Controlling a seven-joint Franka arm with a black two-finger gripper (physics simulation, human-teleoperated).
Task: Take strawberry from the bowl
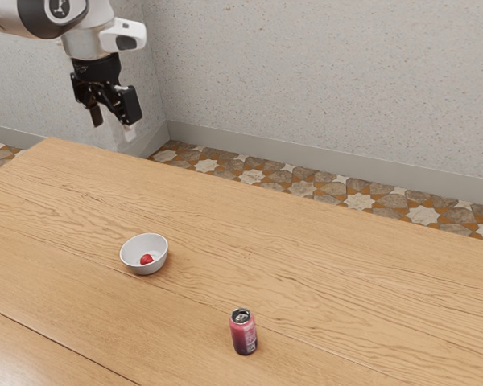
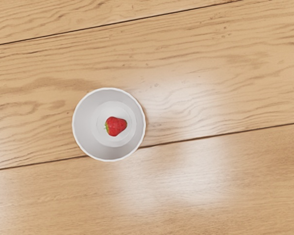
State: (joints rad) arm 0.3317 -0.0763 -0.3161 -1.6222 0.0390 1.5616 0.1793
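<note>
Exterior view: the arm (image 1: 82,36) enters at the upper left, its upstream links cut off by the frame edge, and the claw (image 1: 113,125) hangs fingers-down in that same quarter, open, well apart from the white bowl (image 1: 144,254) on the tabletop (image 1: 346,281) at the lower left. Inside the bowl lies the strawberry (image 1: 146,260), its leaves too small to make out from there. By the wrist view, its leafy end sits near the bowl's centre, the tip points outward toward the wall, and its long axis runs roughly along the seam (image 2: 225,134).
</note>
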